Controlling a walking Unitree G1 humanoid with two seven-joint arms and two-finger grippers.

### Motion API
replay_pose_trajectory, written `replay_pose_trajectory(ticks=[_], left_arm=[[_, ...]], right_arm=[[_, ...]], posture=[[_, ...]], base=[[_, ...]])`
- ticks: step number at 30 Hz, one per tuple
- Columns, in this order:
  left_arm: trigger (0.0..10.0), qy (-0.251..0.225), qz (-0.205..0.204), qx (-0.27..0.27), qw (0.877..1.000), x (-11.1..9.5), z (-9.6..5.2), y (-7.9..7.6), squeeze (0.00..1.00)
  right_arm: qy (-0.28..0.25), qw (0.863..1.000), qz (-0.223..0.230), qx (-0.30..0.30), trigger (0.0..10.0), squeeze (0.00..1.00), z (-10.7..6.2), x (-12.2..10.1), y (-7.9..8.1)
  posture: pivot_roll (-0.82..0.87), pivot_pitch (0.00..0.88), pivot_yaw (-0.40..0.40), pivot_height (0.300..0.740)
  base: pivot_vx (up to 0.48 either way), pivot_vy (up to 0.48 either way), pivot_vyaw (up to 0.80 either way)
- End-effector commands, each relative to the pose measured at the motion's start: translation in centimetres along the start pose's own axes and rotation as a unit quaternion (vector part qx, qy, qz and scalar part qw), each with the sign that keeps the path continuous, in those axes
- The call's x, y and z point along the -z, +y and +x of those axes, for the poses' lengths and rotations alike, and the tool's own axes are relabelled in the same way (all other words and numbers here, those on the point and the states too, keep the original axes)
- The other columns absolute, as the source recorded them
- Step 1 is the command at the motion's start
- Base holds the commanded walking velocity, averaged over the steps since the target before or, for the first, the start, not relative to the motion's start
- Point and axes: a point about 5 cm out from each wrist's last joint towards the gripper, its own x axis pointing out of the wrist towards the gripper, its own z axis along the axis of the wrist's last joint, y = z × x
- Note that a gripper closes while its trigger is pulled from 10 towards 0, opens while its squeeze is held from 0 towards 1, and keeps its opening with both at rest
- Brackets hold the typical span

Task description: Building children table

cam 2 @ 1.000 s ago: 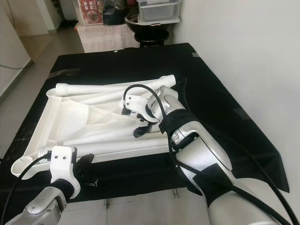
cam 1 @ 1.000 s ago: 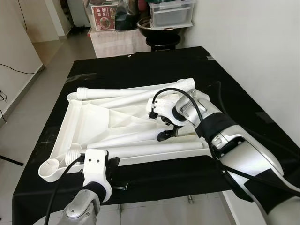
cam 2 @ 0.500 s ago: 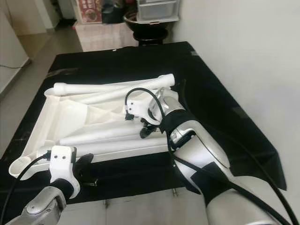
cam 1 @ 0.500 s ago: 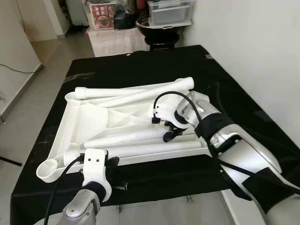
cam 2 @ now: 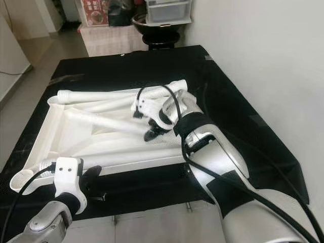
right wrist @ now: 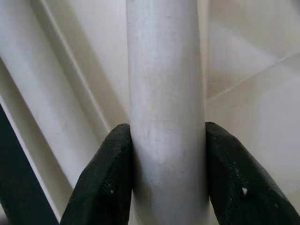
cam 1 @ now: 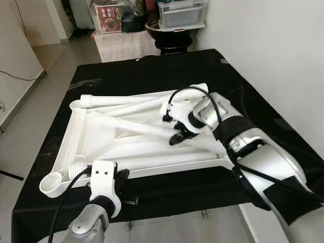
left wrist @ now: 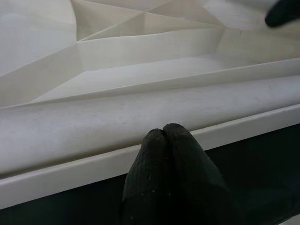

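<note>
the black counter (cam 1: 152,76) fills the middle of the frame, and on it, centre to lower left, lies the white tabletop (cam 1: 96,136) upside down, its ribbed underside facing up and a threaded socket (cam 1: 78,164) at its lower-left corner. several white legs (cam 1: 136,97) lie across it: one along the upper edge, one along the lower edge, and one slanting through the middle. this slanting leg (right wrist: 166,93) is a smooth, matte round tube. it looks like stiff, light hollow plastic, probably a little slippery, so a firm hold near one end, with the other end free to meet a socket, seems best; the tabletop looks rigid but broad, better steadied by its rim. the right gripper (cam 1: 177,134), at centre right, has its jaws clamped on the slanting leg, one finger (right wrist: 101,183) pressing each side. the left gripper (left wrist: 166,154), at the lower left of the frame, has its jaws closed on nothing, with the tips just beside the tabletop's near rim; whether they touch it i cannot tell.
</note>
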Motion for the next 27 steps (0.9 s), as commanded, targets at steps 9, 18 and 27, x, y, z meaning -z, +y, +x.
replay_pose_trajectory(ticks=[9, 18, 27], left_arm=[[10.0, -0.058, -0.043, 0.007, 0.997, -2.3, 0.7, 0.4, 0.00], [10.0, -0.235, -0.095, 0.062, 0.965, -11.1, 0.5, 1.4, 1.00], [10.0, -0.325, -0.141, 0.083, 0.931, -17.1, 0.3, 3.2, 1.00]], right_arm=[[-0.309, 0.935, 0.168, 0.042, 10.0, 0.00, -5.5, -3.8, -2.8], [-0.369, 0.909, 0.165, 0.101, 10.0, 0.00, -5.1, -2.4, -3.0], [-0.414, 0.887, 0.131, 0.157, 10.0, 0.00, -5.0, -1.4, -2.2]], posture=[[-0.07, 0.074, 0.035, 0.740], [-0.07, 0.062, 0.048, 0.740], [-0.07, 0.055, 0.061, 0.740]], base=[[0.000, 0.000, 0.00], [0.000, 0.000, 0.00], [0.000, 0.000, 0.00]])
